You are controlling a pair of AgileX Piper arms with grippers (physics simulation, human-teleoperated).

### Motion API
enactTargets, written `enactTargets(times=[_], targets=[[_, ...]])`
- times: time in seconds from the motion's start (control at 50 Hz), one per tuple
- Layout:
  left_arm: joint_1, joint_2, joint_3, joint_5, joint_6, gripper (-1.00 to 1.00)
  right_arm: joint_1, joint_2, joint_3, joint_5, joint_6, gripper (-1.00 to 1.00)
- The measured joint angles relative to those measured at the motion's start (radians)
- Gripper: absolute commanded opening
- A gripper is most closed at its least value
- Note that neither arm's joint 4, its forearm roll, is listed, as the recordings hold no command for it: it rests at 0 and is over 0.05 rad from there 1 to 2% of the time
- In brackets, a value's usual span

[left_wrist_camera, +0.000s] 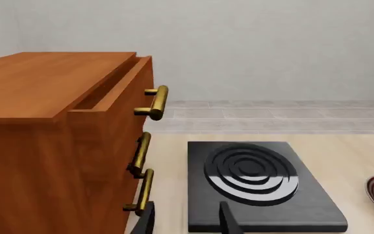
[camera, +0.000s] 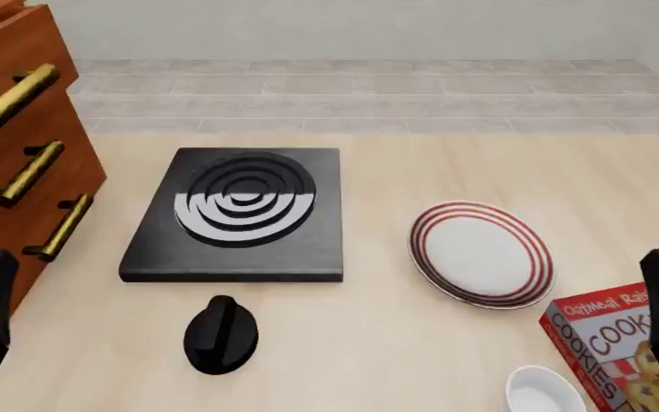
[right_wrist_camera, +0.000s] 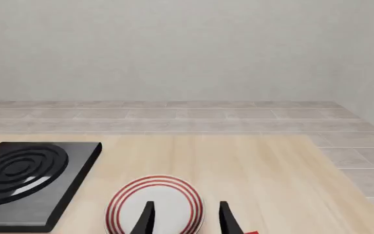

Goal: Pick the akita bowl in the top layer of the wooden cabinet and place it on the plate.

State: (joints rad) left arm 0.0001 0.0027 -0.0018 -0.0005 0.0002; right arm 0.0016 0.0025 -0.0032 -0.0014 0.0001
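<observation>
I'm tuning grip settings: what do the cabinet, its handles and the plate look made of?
The wooden cabinet: reddish-brown wood with visible grain and a satin finish. Its handles: brass-like metal, judging by the golden sheen. The plate: likely glazed ceramic, smooth white with red rings. These are renders, so materials are only apparent.

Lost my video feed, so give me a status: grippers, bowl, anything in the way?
Left gripper and right gripper open, empty. Akita bowl not visible; wooden cabinet top drawer slightly open. Plate bare; stove burner between cabinet and plate.
</observation>
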Motion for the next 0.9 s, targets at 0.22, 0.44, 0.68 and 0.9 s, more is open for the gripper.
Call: enactTargets(times=[0.22,0.44,0.68,0.9], targets=[[-0.003,0.001,-0.001,0.004,0.000,1.00,-0.002,0.001,-0.002,0.002,0.001,1.00],[-0.007,0.001,-0.003,0.003,0.004,1.00,-0.003,0.001,-0.004,0.004,0.002,1.00],[-0.009,-0.001,-0.033,-0.005,0.025,1.00,-0.007,-0.001,-0.007,0.002,0.002,1.00],[-0.019,-0.002,-0.111,0.032,0.054,1.00,-0.009,-0.002,-0.009,0.000,0.003,1.00]])
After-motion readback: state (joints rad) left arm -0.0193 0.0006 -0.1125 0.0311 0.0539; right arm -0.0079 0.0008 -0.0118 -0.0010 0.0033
